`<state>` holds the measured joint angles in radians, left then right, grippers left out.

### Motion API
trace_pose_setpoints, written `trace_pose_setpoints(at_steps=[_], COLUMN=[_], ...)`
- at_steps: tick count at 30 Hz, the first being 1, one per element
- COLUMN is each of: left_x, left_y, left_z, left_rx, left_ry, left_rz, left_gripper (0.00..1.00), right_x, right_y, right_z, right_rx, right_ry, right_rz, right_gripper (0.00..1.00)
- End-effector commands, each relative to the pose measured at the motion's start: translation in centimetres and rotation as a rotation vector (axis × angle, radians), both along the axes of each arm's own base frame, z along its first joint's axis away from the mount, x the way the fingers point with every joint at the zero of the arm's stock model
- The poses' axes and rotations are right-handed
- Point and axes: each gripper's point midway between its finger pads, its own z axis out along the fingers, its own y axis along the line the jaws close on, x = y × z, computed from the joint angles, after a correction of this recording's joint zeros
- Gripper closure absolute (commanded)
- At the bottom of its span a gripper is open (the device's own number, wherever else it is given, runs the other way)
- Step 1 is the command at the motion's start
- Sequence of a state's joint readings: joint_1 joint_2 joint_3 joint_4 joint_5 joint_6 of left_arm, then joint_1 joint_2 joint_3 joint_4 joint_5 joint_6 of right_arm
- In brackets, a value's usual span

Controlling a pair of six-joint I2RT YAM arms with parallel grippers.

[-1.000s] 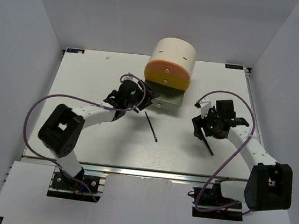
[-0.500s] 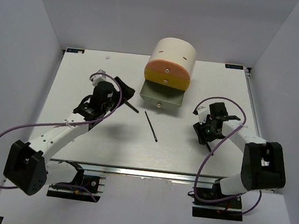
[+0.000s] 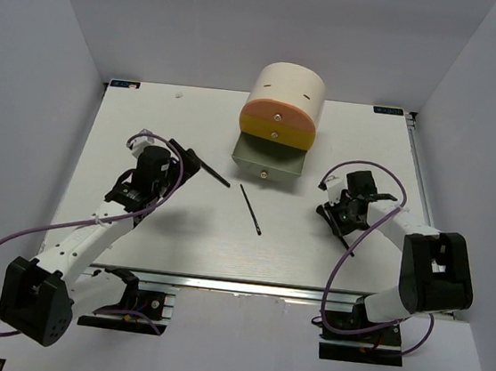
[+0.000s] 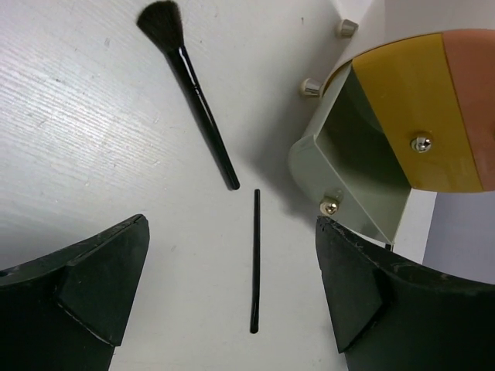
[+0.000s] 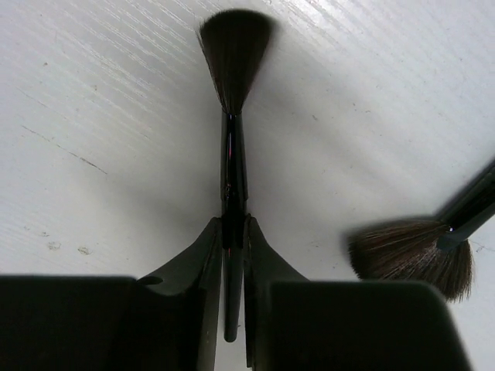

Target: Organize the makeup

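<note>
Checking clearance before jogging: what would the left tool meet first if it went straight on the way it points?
Probably the slim black stick on the table, which lies in line with the open left tool; depth is unclear.

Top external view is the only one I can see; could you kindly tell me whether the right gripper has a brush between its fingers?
Observer: Yes. In the right wrist view the right gripper is pinched shut on the handle of a thin black brush, whose flared head points away from it.
Operator: Thank you. Is anything else lying close to it?
Observer: A second brush lies beside the fingers, its bristles not touching them.
Operator: And the left gripper, please?
Observer: The left gripper is open and empty; a slim black stick lies just ahead of it, untouched.
</note>
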<state>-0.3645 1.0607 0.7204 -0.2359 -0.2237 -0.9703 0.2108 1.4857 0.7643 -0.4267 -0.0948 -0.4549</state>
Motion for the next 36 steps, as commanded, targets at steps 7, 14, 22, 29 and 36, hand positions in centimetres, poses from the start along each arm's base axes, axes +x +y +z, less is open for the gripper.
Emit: trace_pose_setpoints(at_steps=[7, 14, 22, 29, 36], left_x=[0.1, 0.5, 0.9, 0.8, 1.2], left_y=[-0.2, -0.1, -1.0, -1.5, -2.1], left_z=[-1.5, -1.8, -2.8, -3.7, -3.9], left_rx=[-0.036, -0.048, -0.085, -0.113, -0.134], left_ry=[0.054, 0.062, 0.092, 0.123, 0.132], left_rz=[0.001, 0.001, -0.024, -0.041, -0.055], left_gripper=[0.05, 0.06, 0.07, 0.09, 0.1], right_x=[-1.0, -1.7, 5.2, 13.1, 16.4], right_y=[2.6, 9.1, 17.8, 21.9, 22.4], right_z=[4.6, 16.0, 21.2, 19.4, 16.9], right_rx=[0.129, 0.369, 0.333, 0.212, 0.099], right_ry=[-0.059, -0.339, -0.595, -0.64, -0.632], right_rz=[0.252, 0.727, 0.733, 0.73, 0.791], right_gripper=[1.0, 1.0, 1.0, 1.0, 0.93])
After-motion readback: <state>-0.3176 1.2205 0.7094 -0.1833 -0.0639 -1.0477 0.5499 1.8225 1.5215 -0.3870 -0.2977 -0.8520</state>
